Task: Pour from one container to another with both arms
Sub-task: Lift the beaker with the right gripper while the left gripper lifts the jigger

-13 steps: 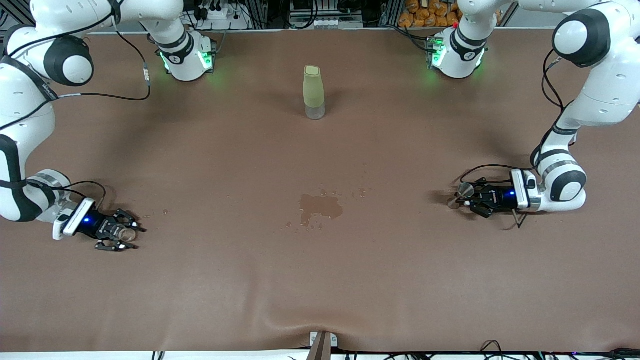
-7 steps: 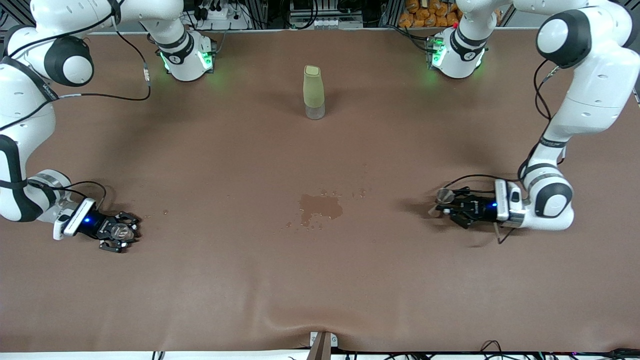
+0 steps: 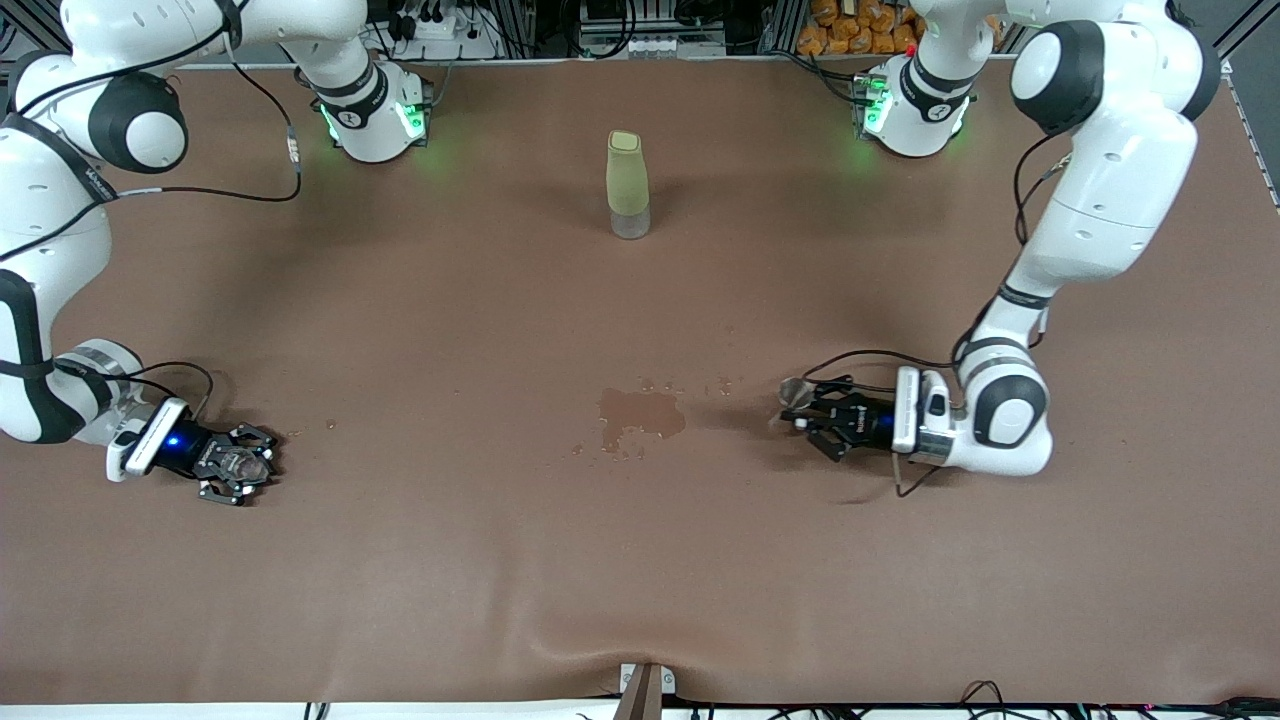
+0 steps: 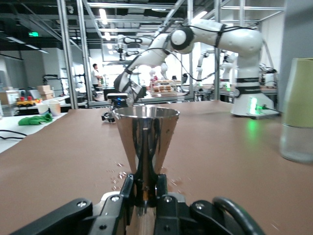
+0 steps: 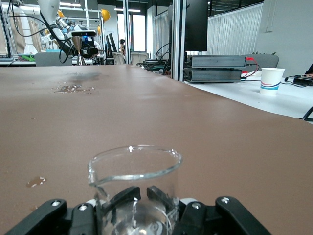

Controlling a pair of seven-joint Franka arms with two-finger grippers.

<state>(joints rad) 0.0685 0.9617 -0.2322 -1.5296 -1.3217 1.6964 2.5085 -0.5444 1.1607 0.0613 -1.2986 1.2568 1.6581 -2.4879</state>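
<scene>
1. The left gripper [image 3: 812, 417] is clenched on the small shiny steel hourglass-shaped jigger [image 4: 145, 147]. Its fingers [image 4: 128, 188] pinch the narrow waist, so the upper cone stands above the fingertips and the lower cone sits down between them. The jigger's long axis is upright.

2. The jigger is carried low over the brown table cover [image 3: 640, 560], just toward the left arm's end from the dark wet stain [image 3: 640, 412] at the table's middle.

3. The right gripper [image 3: 243, 463] is closed on the tiny clear glass cup [image 5: 134, 181]. The fingers [image 5: 122, 198] clasp the lower wall of the cup, and its rim and small pouring lip rise clear above them. The cup is upright, with the gripper low at the table toward the right arm's end.

4. The relation that matters: the two containers are well apart, each straight ahead of the other's fingertips along the table's length, with the stain between them. The left gripper is much nearer that middle ground than the right.

5. I judge both grasps done and the meeting not yet made. The right arm has the longer way to come before either rim can tip over the other.

6. A tall pale-green bottle with a clear base [image 3: 627, 185] stands upright nearer the bases, away from both grippers.
</scene>
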